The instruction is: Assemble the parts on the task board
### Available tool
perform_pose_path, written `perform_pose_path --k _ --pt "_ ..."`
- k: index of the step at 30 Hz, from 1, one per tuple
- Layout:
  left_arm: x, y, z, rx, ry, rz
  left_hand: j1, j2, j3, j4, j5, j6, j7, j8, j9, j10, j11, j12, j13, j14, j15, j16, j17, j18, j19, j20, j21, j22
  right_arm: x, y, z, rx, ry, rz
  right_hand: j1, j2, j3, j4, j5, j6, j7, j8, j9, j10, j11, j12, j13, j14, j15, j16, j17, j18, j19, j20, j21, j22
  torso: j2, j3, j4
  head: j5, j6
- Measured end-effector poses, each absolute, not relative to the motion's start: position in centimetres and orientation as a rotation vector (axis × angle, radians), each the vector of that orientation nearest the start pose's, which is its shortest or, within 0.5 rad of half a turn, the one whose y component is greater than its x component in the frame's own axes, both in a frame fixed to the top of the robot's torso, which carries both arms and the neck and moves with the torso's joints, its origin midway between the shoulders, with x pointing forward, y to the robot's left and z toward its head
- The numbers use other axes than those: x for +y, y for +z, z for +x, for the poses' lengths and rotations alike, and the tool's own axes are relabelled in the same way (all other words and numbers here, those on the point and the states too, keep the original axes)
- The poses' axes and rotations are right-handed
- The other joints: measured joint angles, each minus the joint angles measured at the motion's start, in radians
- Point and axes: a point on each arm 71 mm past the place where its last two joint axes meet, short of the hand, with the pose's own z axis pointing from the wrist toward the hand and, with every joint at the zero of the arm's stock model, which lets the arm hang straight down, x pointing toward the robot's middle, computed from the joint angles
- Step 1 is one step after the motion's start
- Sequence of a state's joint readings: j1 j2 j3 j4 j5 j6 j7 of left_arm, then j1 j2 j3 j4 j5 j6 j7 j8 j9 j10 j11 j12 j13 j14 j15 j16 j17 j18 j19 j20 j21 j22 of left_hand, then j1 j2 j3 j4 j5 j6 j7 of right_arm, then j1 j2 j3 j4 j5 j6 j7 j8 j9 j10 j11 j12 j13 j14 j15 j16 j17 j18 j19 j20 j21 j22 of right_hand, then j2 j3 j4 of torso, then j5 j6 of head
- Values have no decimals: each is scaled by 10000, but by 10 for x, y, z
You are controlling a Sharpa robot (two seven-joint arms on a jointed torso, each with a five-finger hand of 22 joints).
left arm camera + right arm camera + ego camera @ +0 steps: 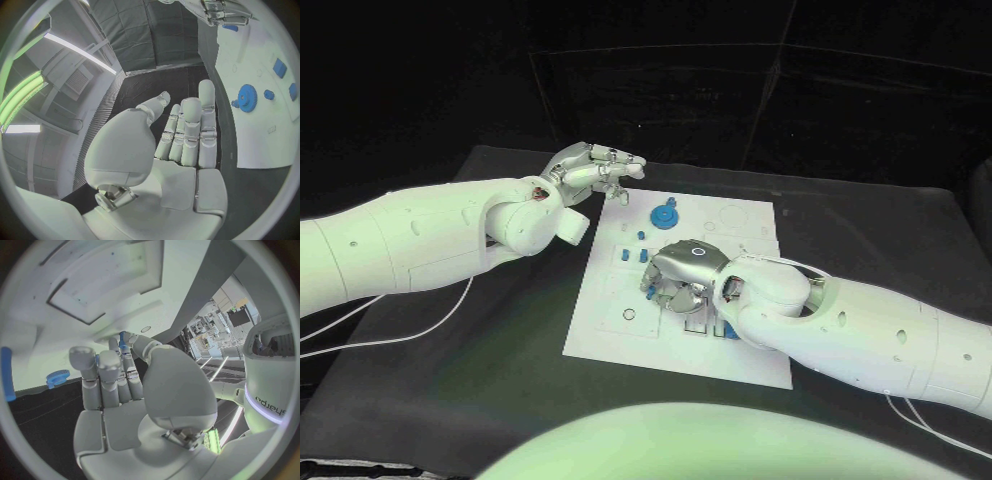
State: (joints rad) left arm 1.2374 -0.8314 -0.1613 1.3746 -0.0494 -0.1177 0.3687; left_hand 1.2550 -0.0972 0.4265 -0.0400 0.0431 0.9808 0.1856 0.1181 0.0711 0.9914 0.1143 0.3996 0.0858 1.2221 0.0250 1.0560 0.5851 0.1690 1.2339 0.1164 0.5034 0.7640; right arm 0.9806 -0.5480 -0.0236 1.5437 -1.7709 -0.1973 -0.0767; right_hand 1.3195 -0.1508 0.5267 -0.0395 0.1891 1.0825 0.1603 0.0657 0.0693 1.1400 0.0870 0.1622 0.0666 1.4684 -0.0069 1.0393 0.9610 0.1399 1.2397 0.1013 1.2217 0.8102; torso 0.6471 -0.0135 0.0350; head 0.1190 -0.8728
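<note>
- Watch the right robot hand: it sits low over the middle of the task board, among the small blue parts. A careless shift could knock loose pieces out of place.
- In the right wrist view, a small blue piece appears pinched at its fingertips; a weak pinch could drop it.
- Your left robot hand hovers off the board's far-left corner, fingers loosely extended, holding nothing.
- The blue gear rests on the board's far side, just beside that hand.

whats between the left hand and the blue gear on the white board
In the head view, only bare surface: a strip of black table, then the edge of the white task board, separates the left hand from the blue toothed gear.
</note>
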Motion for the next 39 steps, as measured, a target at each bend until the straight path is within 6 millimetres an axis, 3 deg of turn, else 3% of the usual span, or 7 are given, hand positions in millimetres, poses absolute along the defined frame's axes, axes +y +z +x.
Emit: perform_pose_path --k 18,21,24,25,27,32,39 --pt "241 -213 502 16008 -15022 -10570 0 0 0 0 0 -37 37 0 -7 0 0 0 2 -35 36 1 -34 0 0 0 0 -17 -38 -262 400 17180 9402 -5791 -132 -56 -259 6 44 -155 52 37 -24 -181 100 -89 -20 -36 35 -44 -170 0 -19 20 -21 -177 -9 1 7 -11 0" --pt "241 -213 502 16021 -15019 -10575 0 0 0 0 0 -37 37 0 -7 -36 37 0 -8 -35 36 -39 -78 -1 -32 32 -69 -27 -38 -262 400 17201 9415 -5760 -276 -200 -570 19 112 -642 236 -28 -55 -840 260 -381 -40 -376 256 -896 -1074 13 -622 139 -658 -1259 -8 1 7 -6 0" --pt "241 -213 502 16033 -15015 -10581 0 0 0 0 0 -37 37 0 -7 -36 37 0 -8 -35 36 -39 -113 -1 -32 32 -70 -36 -39 -263 401 17225 9355 -5707 -276 -200 -1112 13 112 -1286 405 -28 -53 -1598 464 -552 -31 -925 409 -2022 -2295 247 -1362 308 -1549 -2653 -4 -1 7 -6 0" --pt "242 -213 502 16037 -15013 -10583 0 0 0 0 0 -37 37 0 -7 -36 37 0 -8 -35 36 -39 -115 -1 -32 32 -70 -36 -41 -263 401 17214 9326 -5672 -275 -200 -1337 11 112 -1440 414 -28 -45 -1748 495 -548 -9 -1023 407 -2218 -2542 399 -1448 346 -1726 -2863 -4 -1 7 -10 0" --pt "242 -213 502 16042 -15011 -10586 1 0 0 0 0 -37 37 0 -12 -36 37 0 -7 -40 42 -53 -135 -1 -32 32 -70 -36 -43 -262 402 17174 9285 -5602 -253 -178 -1642 9 112 -1530 457 -28 -34 -1865 506 -415 17 -1073 461 -2356 -2763 393 -1464 362 -1862 -3015 -4 0 7 -16 0" --pt "242 -213 502 16052 -14997 -10598 1 0 0 0 0 -59 59 0 -17 -36 37 32 -16 -108 36 -78 -207 0 -32 32 -70 -50 -59 -257 398 16831 9286 -5271 -76 -1 -2029 14 263 -1433 362 -22 -9 -1704 398 32 56 -926 364 -2092 -2686 393 -1271 319 -1878 -2955 -4 8 -6 -42 33" --pt "244 -214 502 16057 -14963 -10618 1 0 -28 -29 0 -72 72 0 -16 -36 37 36 -15 -108 36 -145 -259 -1 -32 32 -70 -49 -105 -234 401 16457 9044 -4271 -142 64 -2323 171 342 -1099 169 36 8 -1144 221 466 48 -422 214 -1397 -2095 393 -562 145 -1271 -1956 -66 7 -57 -202 179"
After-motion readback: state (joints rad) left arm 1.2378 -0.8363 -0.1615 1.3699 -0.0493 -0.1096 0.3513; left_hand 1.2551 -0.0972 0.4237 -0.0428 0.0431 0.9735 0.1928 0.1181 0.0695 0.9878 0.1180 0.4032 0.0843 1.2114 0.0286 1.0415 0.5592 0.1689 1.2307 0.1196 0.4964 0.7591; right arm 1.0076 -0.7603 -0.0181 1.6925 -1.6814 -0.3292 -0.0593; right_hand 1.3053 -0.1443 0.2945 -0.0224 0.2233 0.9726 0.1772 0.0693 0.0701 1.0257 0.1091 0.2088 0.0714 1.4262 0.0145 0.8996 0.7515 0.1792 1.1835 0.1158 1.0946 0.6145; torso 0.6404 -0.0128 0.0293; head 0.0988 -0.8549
